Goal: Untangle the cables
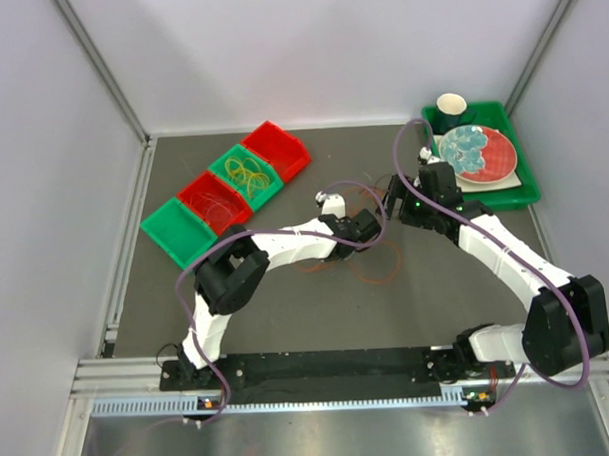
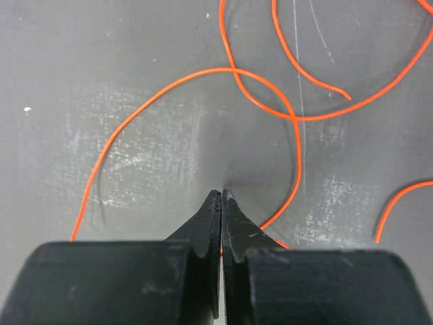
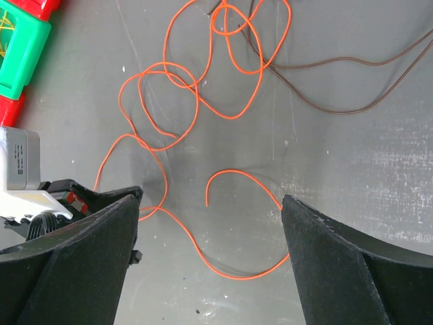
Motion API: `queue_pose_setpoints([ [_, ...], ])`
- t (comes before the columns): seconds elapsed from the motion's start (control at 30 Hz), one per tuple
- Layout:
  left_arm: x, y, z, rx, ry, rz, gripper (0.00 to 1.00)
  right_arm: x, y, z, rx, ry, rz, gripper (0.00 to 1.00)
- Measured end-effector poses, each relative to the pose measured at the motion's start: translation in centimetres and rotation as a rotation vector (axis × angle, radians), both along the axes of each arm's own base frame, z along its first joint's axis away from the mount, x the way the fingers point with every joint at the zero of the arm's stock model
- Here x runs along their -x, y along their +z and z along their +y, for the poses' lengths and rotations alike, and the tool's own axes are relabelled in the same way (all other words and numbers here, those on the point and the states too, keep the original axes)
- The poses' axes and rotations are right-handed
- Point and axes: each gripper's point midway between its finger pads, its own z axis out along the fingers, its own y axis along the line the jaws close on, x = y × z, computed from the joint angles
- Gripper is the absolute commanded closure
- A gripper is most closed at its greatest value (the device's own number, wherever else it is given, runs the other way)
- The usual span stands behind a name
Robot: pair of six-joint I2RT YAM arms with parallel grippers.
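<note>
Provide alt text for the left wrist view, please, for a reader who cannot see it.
The left claw is shut, its black fingertips meeting over a grey table. An orange cable curls in loops across the surface ahead, one strand running down under the claw; whether it is pinched cannot be told.

Reaching in w/ left arm [image 1: 285, 244]: elbow cocked up near its base, forearm running right twd centre. Showing left gripper [image 2: 221, 195] clamped tight, fingertips meeting, no gap, aimed down. Arcing right arm [image 1: 500, 251] up & left from its base, wrist just beside the left one. Holding right gripper [image 3: 211, 196] spread wide, fingers well apart, pointing down too.
</note>
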Motion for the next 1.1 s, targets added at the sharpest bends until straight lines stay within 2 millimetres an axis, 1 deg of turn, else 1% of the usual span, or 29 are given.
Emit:
queue_pose_setpoints([
  [0.1, -0.1, 0.2, 0.4, -0.011, 0.001, -0.002, 1.0, -0.1, 0.0, 0.0, 0.0, -0.001, -0.002, 0.15],
  [0.17, -0.3, 0.9, 0.8, -0.009, -0.004, -0.003, 1.0, -0.1, 0.0, 0.0, 0.0, -0.002, -0.002, 0.15],
  [0.2, -0.4, 1.5, 1.1, 0.005, -0.009, -0.007, 1.0, -0.1, 0.0, -0.1, 0.002, -0.004, -0.003, 0.15],
  [0.27, -0.7, 3.2, 2.5, 0.033, -0.01, -0.013, 1.0, -0.1, 0.1, -0.1, 0.002, -0.006, -0.006, 0.15],
  [0.3, -1.0, 4.4, 3.4, 0.058, -0.011, -0.022, 0.98, -0.1, 0.2, -0.1, 0.002, -0.007, -0.009, 0.15],
  [0.33, -1.3, 5.4, 4.3, 0.08, -0.013, -0.032, 0.89, -0.1, 0.3, -0.1, 0.002, -0.007, -0.011, 0.15],
  [0.4, -2.1, 7.6, 5.8, 0.117, -0.028, -0.052, 0.6, -0.1, 0.4, -0.1, -0.001, -0.008, -0.015, 0.15],
  [0.43, -2.6, 8.5, 6.4, 0.125, -0.035, -0.065, 0.44, -0.2, 0.5, -0.1, -0.004, -0.009, -0.017, 0.15],
  [0.47, -3.0, 9.1, 6.7, 0.128, -0.045, -0.072, 0.25, -0.2, 0.5, -0.1, -0.006, -0.01, -0.018, 0.15],
  [0.5, -3.3, 9.5, 6.7, 0.124, -0.06, -0.074, 0.22, -0.2, 0.5, 0.0, -0.008, -0.01, -0.018, 0.15],
  [0.57, -3.2, 9.4, 6.2, 0.106, -0.103, -0.055, 0.2, -0.2, 0.5, 0.0, -0.01, -0.008, -0.018, 0.15],
  [0.6, -3.0, 8.9, 5.9, 0.094, -0.125, -0.038, 0.21, -0.2, 0.5, 0.0, -0.01, -0.008, -0.018, 0.15],
  [0.67, -2.4, 7.7, 5.7, 0.071, -0.157, 0.008, 0.28, -0.2, 0.5, 0.0, -0.01, -0.008, -0.018, 0.15],
  [0.7, -2.0, 6.8, 5.7, 0.058, -0.173, 0.041, 0.34, -0.2, 0.5, 0.0, -0.01, -0.007, -0.018, 0.16],
  [0.73, -1.7, 6.1, 5.7, 0.049, -0.179, 0.062, 0.38, -0.2, 0.5, 0.0, -0.01, -0.007, -0.018, 0.16],
  [0.83, -0.5, 4.0, 6.2, 0.026, -0.176, 0.132, 0.45, -0.1, 0.5, 0.1, -0.013, -0.006, -0.017, 0.16],
  [0.97, 0.6, 1.8, 7.1, -0.011, -0.146, 0.197, 0.45, -0.1, 0.6, 0.2, -0.021, -0.004, -0.014, 0.16],
  [1.1, 1.0, 0.8, 7.5, -0.026, -0.116, 0.227, 0.45, -0.1, 0.6, 0.3, -0.024, -0.001, -0.013, 0.16],
])
